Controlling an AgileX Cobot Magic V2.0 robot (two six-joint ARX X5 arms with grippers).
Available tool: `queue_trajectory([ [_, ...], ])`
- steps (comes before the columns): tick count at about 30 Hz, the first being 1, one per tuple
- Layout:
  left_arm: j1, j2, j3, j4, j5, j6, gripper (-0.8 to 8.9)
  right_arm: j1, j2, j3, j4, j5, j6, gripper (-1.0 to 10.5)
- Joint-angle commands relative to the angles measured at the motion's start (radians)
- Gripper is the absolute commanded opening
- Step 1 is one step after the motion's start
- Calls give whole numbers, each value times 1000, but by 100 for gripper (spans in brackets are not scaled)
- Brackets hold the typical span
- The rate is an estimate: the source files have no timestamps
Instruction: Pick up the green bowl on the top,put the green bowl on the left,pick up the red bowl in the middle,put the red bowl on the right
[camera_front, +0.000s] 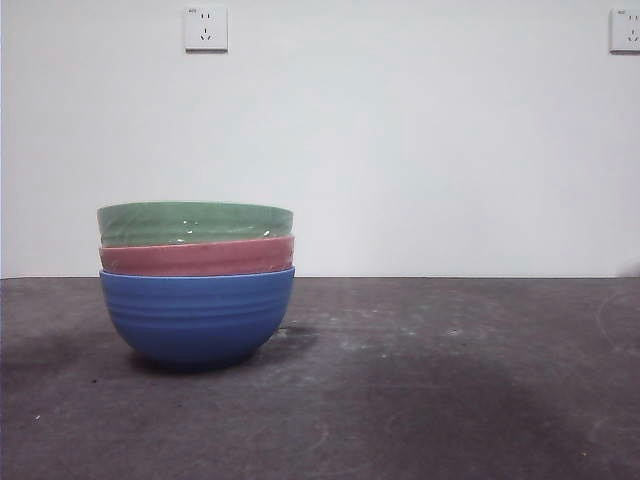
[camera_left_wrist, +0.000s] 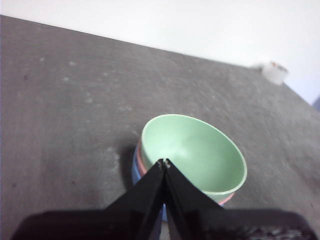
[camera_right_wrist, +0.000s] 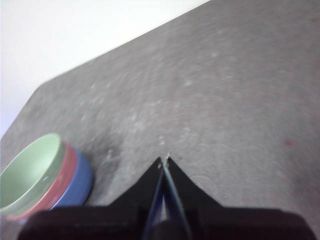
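- Three bowls nested in one stack on the dark grey bench (camera_front: 450, 400), left of centre in the front view.
- the green bowl (camera_front: 195, 222) sits on top of the stack, upright, pale green inside facing up; only its rim band shows from the front.
- the red bowl (camera_front: 197, 257) is in the middle, nested under the green one, just a pinkish band visible.
- blue bowl (camera_front: 197, 318) at the bottom, resting on the bench and carrying the other two.
- left hand (camera_left_wrist: 164, 162) is in the air short of the stack, on the near side, tips well clear of the green bowl; jaws pressed together, nothing held. The tips do not touch the rim.
- right hand (camera_right_wrist: 164, 161) is over bare bench, well apart from the stack, which sits off to its side; jaws closed tight, nothing between them.
- No arm shows in the front view.
- White wall behind the bench with two wall sockets (camera_front: 206, 28) up high, one above the stack, the other at the far right edge.
- Small pale object (camera_left_wrist: 274, 71) at the far bench edge in the left wrist view, too blurred to identify.
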Motion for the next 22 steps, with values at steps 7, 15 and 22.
queue_trajectory([
  [7,-1,299,251,-143,156,152,-8,-2,273,227,-69,-207,-283,-11],
  [15,-50,457,337,-245,349,235,-3,-2,426,307,-114,-408,-365,2],
  [22,-146,470,337,-235,257,239,355,-2,436,307,-119,-401,-362,236],
])
